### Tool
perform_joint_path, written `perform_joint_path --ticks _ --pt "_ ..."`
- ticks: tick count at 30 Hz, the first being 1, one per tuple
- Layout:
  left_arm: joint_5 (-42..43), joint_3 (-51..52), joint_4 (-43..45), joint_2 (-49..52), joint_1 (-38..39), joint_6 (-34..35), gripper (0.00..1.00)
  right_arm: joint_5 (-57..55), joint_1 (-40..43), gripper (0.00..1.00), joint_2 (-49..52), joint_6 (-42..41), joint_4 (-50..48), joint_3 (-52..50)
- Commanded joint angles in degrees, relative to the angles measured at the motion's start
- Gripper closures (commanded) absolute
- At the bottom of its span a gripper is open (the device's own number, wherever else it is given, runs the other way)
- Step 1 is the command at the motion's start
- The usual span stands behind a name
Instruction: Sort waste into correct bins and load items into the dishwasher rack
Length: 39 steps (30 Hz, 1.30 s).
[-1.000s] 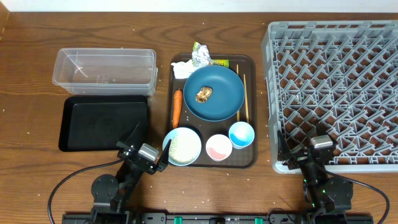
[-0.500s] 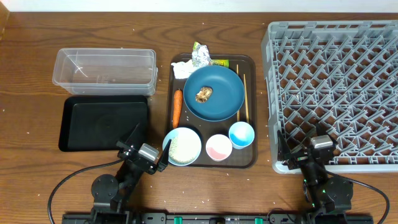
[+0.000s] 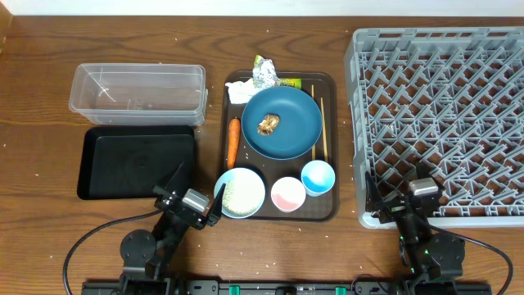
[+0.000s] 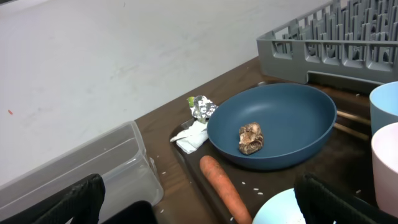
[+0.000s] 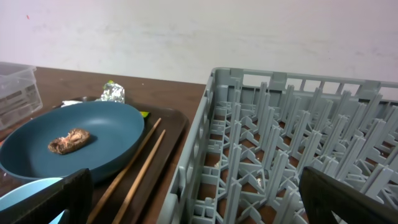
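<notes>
On the brown serving tray [image 3: 332, 209] a dark blue dish [image 3: 291, 135] holds a brown food lump [image 3: 268, 124]. Silver foil [image 3: 265, 74], a white napkin [image 3: 238, 93] and a yellow-green wrapper [image 3: 289, 82] lie behind it. An orange carrot stick [image 3: 232, 142] lies left of it and wooden sticks [image 3: 320, 129] right. In front stand a white bowl [image 3: 240, 192], a pinkish cup [image 3: 287, 194] and a pale blue cup [image 3: 318, 177]. The clear tub [image 3: 137, 93] and black tray [image 3: 137, 162] sit left, the grey rack [image 3: 442, 123] right. My left gripper [image 3: 193, 195] and right gripper [image 3: 399, 192] are open and empty at the front edge.
Loose white rice grains [image 4: 247, 184] lie on the serving tray near the carrot, and more specks dot the wooden table. A white wall runs behind the table. The right gripper's fingers sit over the rack's front left corner [image 5: 214, 162].
</notes>
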State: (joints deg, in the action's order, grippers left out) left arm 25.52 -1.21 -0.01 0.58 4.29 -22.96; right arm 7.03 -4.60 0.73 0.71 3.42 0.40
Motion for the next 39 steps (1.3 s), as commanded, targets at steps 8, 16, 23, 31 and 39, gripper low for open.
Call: perform_joint_path --ticks 8,16,23,31,39 --pt "0.4 1.0 -2.1 -0.3 0.3 -0.8 0.02 -0.1 0.4 0.01 -0.1 0.6 0.2 -0.1" --pt "0.4 1.0 -1.6 -0.3 0.3 -0.8 0.02 -0.1 0.4 0.01 -0.1 0.7 0.2 -0.1" --pt "5.4 1.0 3.2 -0.3 0.3 -0.7 0.02 1.8 0.4 0.01 -0.1 -1.1 0.0 -0.1" --pt "13.0 0.9 10.3 -0.3 0.3 7.3 0.02 2.9 0.4 0.01 -0.1 -9.6 -2.1 -0.1" --pt "10.7 -7.7 8.3 2.5 0.3 27.0 0.02 10.8 0.4 0.01 1.0 -13.1 4.1 10.7"
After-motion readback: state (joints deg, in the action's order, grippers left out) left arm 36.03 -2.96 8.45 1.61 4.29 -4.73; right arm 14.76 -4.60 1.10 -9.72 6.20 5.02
